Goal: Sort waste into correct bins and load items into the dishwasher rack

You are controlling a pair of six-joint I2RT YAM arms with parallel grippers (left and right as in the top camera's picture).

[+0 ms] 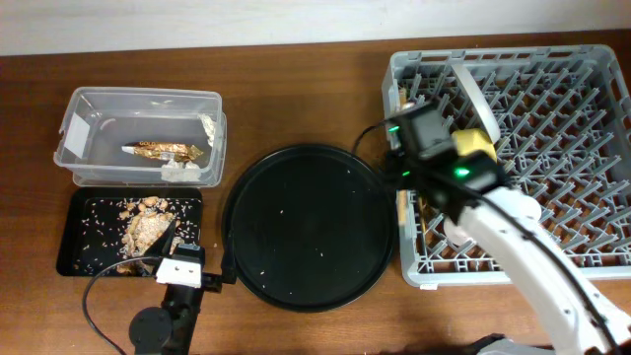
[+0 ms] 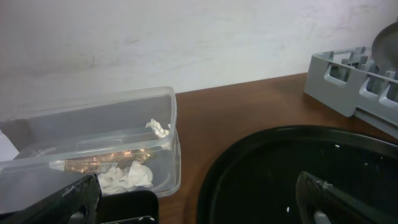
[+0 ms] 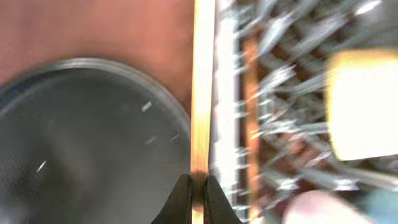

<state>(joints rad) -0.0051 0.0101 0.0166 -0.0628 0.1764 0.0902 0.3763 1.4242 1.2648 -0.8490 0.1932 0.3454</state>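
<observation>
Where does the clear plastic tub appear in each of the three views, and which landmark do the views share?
Overhead: the clear plastic tub is at upper left, just above the shallow black tray.
Left wrist: it is at left, at middle height.
Right wrist: it is not in this picture.
Shared landmark: the round black tray.

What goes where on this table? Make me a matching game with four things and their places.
Things:
1. foil wrapper
2. food scraps
3. chopstick
4. yellow block-shaped object

Places:
A. in the dishwasher rack
B. in the clear tub
C. held by the right gripper
D. on the black rectangular tray

Pairs: 1-B, 2-D, 3-C, 4-A.
</observation>
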